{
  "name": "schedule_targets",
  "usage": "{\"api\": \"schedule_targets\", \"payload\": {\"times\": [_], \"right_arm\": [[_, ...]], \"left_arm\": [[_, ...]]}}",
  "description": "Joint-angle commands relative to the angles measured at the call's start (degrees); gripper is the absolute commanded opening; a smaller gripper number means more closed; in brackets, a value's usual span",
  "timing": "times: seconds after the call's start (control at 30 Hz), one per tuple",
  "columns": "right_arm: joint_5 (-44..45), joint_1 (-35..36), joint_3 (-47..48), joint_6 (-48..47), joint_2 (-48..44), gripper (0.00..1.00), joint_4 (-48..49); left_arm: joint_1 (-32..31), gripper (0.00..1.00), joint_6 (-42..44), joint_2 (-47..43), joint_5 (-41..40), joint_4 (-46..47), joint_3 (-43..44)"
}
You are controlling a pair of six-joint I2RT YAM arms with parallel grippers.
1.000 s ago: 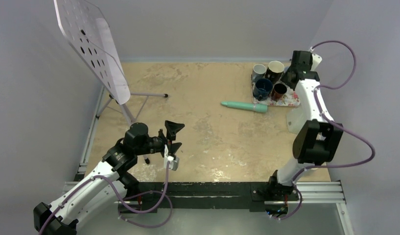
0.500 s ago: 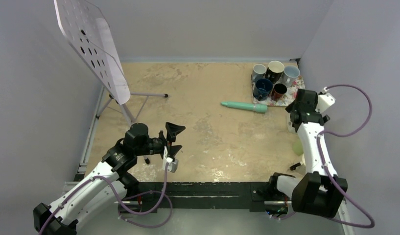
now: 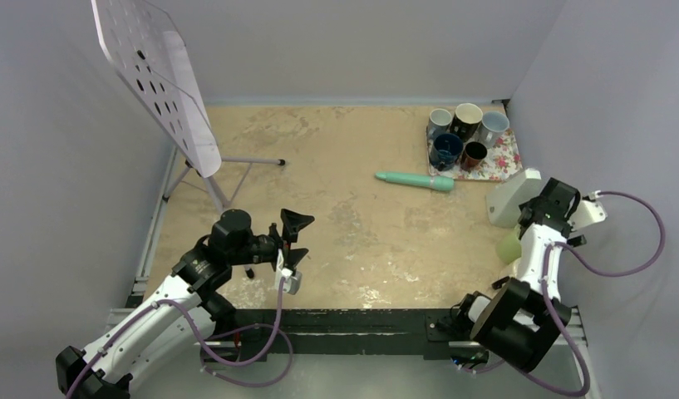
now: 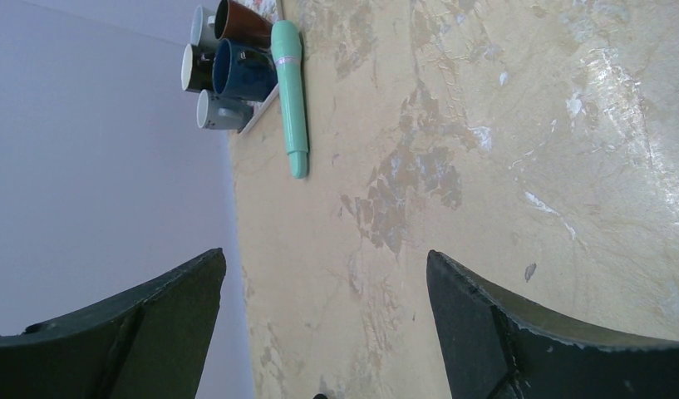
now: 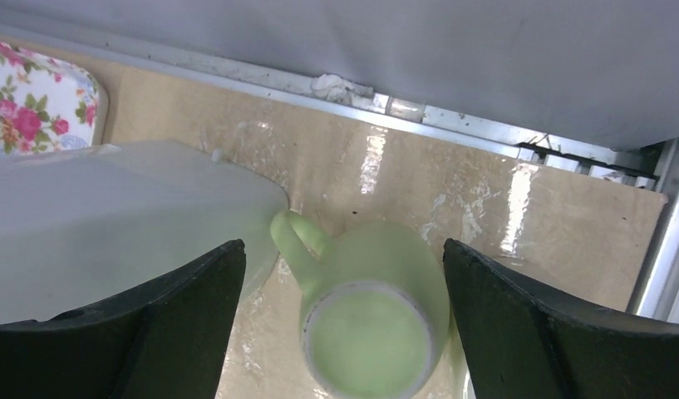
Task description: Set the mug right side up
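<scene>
The right tool point(image 5: 342, 249) hangs wide open above the pale green mug point(image 5: 373, 324), gripping nothing; the left tool point(image 4: 325, 258) likewise gapes empty.

Left arm point(image 3: 140, 324) and right arm point(image 3: 535, 249): white link shells, black cylindrical joint housings, black bases. A purple cable point(image 3: 279, 312) loops loosely along each. Fingers point(image 4: 502, 332) are matte black, wedge-shaped, edges lightly scuffed.
</scene>
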Motion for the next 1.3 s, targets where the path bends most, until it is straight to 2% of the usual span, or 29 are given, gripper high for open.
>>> {"api": "schedule_targets", "payload": {"times": [0.0,0.13,0.27,0.33,0.4,0.47,0.73,0.83,0.97,1.1,1.27], "right_arm": [[-5.97,-0.54,-0.56,-1.44,2.90,0.90,4.39],[-10.53,-0.45,-3.21,-2.42,-0.02,0.76,4.70],[-15.78,0.17,-5.93,-2.69,-3.02,0.66,4.14],[-18.16,2.39,-6.44,-2.14,-3.64,0.62,3.55],[-18.51,7.77,-6.08,0.06,-3.63,0.61,2.39],[-16.79,15.40,-4.82,2.87,-2.44,0.61,0.73],[-19.88,33.85,-1.50,10.04,2.30,0.62,-2.09],[-21.40,39.44,2.27,6.60,5.15,0.65,-4.09],[-23.03,46.22,11.00,-0.74,13.43,0.71,-9.73],[-18.71,48.59,17.93,-3.47,19.66,0.78,-14.87],[-12.67,48.57,25.99,-7.83,28.25,0.81,-21.35]], "left_arm": [[0.11,0.94,-1.06,-0.46,2.14,0.66,2.26],[0.08,0.94,-1.10,-0.35,1.98,1.17,1.89],[0.06,0.94,-1.17,0.04,2.24,2.95,1.12],[0.01,0.94,-1.14,0.20,2.30,3.77,0.63],[0.04,0.94,-1.14,0.37,2.24,4.48,0.31],[0.04,0.94,-1.20,0.48,2.01,5.58,-0.34],[0.07,0.94,-1.76,-0.91,0.13,7.76,-2.49],[0.04,0.94,-2.06,-1.47,-0.71,8.09,-3.27],[0.10,0.94,-2.18,-1.85,-1.09,8.68,-4.03],[0.08,0.94,-2.20,-2.07,-1.00,9.57,-4.60],[0.06,0.94,-1.86,-2.72,-1.73,8.66,-4.64]]}}
